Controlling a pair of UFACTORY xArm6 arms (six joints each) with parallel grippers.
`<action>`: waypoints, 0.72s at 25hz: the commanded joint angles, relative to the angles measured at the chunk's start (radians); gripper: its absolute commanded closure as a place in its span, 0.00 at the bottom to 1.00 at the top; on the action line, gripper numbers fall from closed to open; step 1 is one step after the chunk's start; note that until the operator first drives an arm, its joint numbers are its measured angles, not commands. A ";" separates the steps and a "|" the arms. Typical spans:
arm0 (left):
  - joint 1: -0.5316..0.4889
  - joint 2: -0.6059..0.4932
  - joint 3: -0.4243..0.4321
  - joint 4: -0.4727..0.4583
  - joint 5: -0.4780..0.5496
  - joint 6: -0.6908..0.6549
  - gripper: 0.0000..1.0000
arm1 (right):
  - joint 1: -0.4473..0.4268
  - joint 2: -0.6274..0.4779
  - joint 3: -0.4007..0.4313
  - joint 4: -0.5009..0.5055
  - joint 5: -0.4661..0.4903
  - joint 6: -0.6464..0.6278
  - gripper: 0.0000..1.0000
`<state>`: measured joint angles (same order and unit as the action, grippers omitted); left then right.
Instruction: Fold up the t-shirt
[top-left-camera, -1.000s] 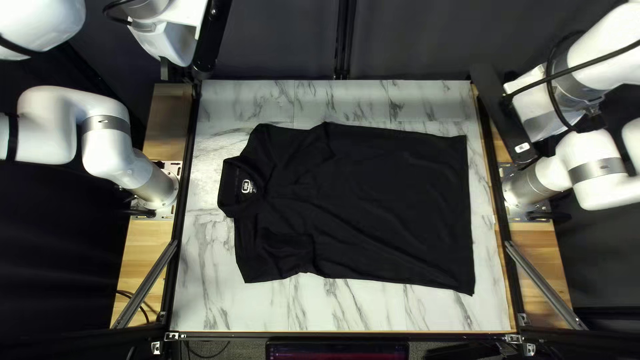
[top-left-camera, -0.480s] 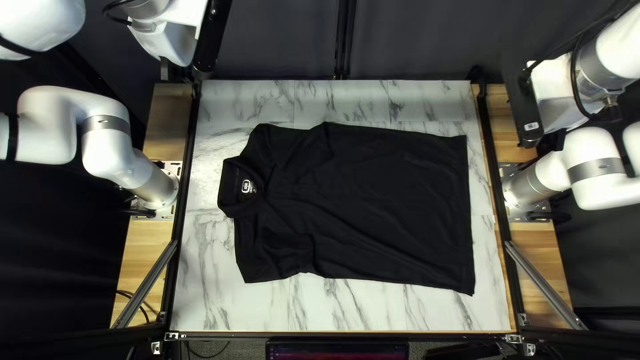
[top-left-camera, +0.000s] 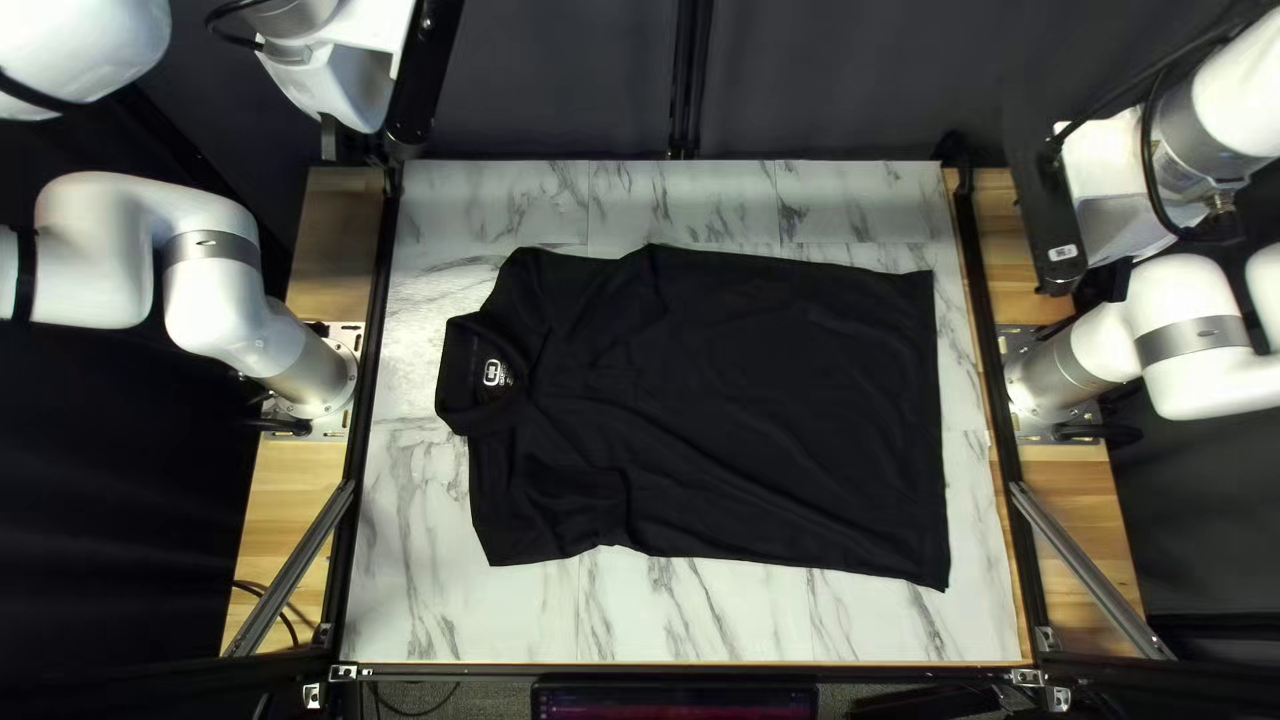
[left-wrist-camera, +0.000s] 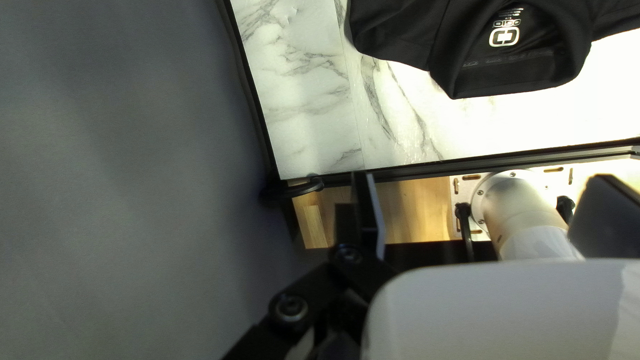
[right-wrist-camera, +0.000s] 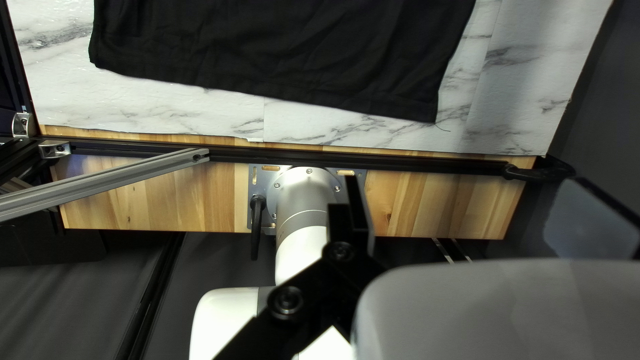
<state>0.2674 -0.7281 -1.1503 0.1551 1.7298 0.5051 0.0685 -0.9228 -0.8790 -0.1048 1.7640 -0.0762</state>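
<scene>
A black collared shirt point(top-left-camera: 747, 400) is laid flat on a white marble-patterned tabletop point(top-left-camera: 720, 627), black left gripper point(left-wrist-camera: 483, 179) and black right gripper point(right-wrist-camera: 467, 180) spread wide; its hem point(top-left-camera: 931, 440) is best pinched shallowly at both corners.

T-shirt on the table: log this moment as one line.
t-shirt: spread out, unfolded | collar: toward left arm's base | left gripper: open, clear of shirt | right gripper: open, clear of shirt

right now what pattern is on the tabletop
Tabletop: white, grey marble veins; best in top left view.
</scene>
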 commanded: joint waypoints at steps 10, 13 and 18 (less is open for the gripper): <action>0.000 0.000 0.000 0.000 0.000 0.000 0.00 | 0.000 0.000 0.000 0.000 0.000 0.000 0.00; 0.021 0.017 0.081 -0.043 -0.110 0.019 0.00 | 0.000 0.000 0.000 0.000 0.000 0.000 0.00; 0.083 0.048 0.327 -0.088 -0.368 0.072 0.00 | 0.000 0.000 0.000 0.000 0.000 0.000 0.00</action>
<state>0.2994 -0.6934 -0.9791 0.1070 1.5225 0.5354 0.0685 -0.9228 -0.8790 -0.1048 1.7640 -0.0762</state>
